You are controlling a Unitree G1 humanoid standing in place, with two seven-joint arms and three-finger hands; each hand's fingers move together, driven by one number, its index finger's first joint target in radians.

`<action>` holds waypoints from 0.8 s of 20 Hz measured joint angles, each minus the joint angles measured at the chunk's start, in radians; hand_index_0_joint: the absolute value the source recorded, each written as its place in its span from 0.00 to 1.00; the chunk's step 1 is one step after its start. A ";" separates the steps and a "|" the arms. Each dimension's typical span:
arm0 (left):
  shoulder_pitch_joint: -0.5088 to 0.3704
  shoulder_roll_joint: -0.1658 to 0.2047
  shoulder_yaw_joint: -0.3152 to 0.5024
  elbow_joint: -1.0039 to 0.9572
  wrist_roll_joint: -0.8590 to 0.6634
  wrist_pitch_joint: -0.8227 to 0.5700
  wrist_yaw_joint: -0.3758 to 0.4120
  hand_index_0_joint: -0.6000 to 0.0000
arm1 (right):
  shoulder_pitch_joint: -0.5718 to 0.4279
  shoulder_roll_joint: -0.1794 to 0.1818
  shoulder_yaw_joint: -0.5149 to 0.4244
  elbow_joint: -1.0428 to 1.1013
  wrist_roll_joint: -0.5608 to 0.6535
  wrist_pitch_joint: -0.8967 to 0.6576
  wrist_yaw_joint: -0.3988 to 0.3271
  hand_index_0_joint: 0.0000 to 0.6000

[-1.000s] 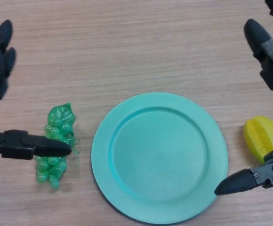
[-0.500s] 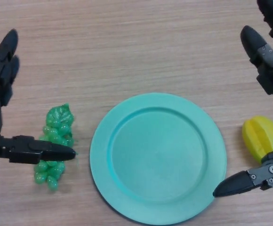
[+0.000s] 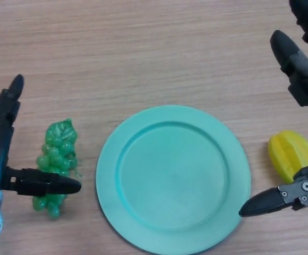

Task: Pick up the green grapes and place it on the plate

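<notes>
A bunch of green grapes (image 3: 56, 156) lies on the wooden table at the lower left of the head view. To its right sits an empty teal plate (image 3: 172, 178). My left hand (image 3: 2, 146) hovers over the grapes with its fingers spread; its thumb (image 3: 45, 186) crosses the bunch's lower part and its fingers point up past the bunch's left side. It holds nothing. My right hand (image 3: 305, 79) stands open at the right edge, its thumb tip by the plate's lower right rim.
A yellow starfruit (image 3: 291, 155) lies right of the plate, between my right hand's fingers and thumb. The wooden table (image 3: 143, 53) stretches bare above the plate.
My left hand has come down and rightward, closer around the grapes. The plate, grapes and starfruit have slid slightly left in the view. The right hand has barely moved.
</notes>
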 measured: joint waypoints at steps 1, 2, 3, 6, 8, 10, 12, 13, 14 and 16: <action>0.004 -0.004 0.007 -0.053 -0.060 0.000 0.000 1.00 | -0.003 0.000 -0.002 0.000 0.000 0.001 0.000 0.00; 0.005 -0.006 0.024 -0.158 -0.131 0.001 0.000 1.00 | -0.017 0.000 -0.004 0.000 0.000 0.011 0.000 0.00; -0.002 -0.005 0.047 -0.226 -0.168 -0.001 0.000 1.00 | -0.032 -0.002 -0.006 0.000 0.001 0.029 -0.002 0.00; -0.007 -0.007 0.153 -0.580 -0.450 0.315 0.003 1.00 | -0.109 -0.018 -0.022 0.000 0.021 0.115 -0.023 0.00; -0.006 0.003 0.190 -0.711 -0.696 0.516 0.022 1.00 | -0.160 0.023 -0.052 0.000 0.020 0.162 -0.024 0.00; -0.005 0.071 0.191 -0.753 -0.836 0.545 0.133 1.00 | -0.170 0.054 -0.047 0.000 0.015 0.181 -0.015 0.00; 0.016 0.076 0.191 -0.763 -0.829 0.544 0.158 1.00 | -0.168 0.062 -0.038 0.000 -0.018 0.183 -0.008 0.00; 0.029 0.064 0.184 -0.764 -0.803 0.544 0.157 1.00 | -0.161 0.065 -0.038 0.000 -0.018 0.183 -0.008 0.00; 0.038 0.042 0.164 -0.764 -0.749 0.537 0.157 1.00 | -0.155 0.065 -0.035 0.000 -0.017 0.183 -0.008 0.00; 0.048 0.022 0.151 -0.764 -0.683 0.513 0.118 1.00 | -0.145 0.062 -0.035 0.000 -0.017 0.183 -0.008 0.00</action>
